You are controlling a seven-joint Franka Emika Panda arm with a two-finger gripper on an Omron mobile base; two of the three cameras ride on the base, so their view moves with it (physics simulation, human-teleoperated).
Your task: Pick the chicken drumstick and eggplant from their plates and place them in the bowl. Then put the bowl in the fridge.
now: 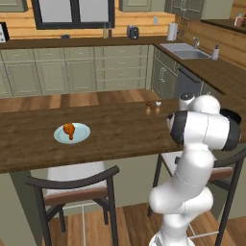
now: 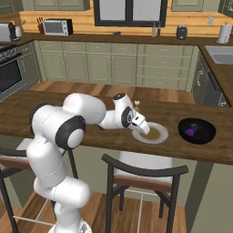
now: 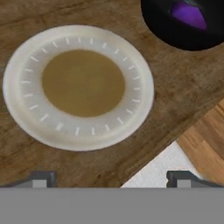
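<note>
Eggplant (image 2: 189, 132) already in the bowl (image 2: 205, 136); fingers (image 3: 39, 178) spread wide, empty; drumstick (image 1: 69, 129) looks light, stiff, probably greasy; I'd pinch its fat end.

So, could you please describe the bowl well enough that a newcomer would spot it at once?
Start at the long dark wooden counter with stools along its near side. The cream-white plate with a tan-brown centre lies on it by the robot's end effector, and the bowl sits just past that plate. It is glossy black and holds the purple eggplant, whereas both plates are pale and flat.
</note>
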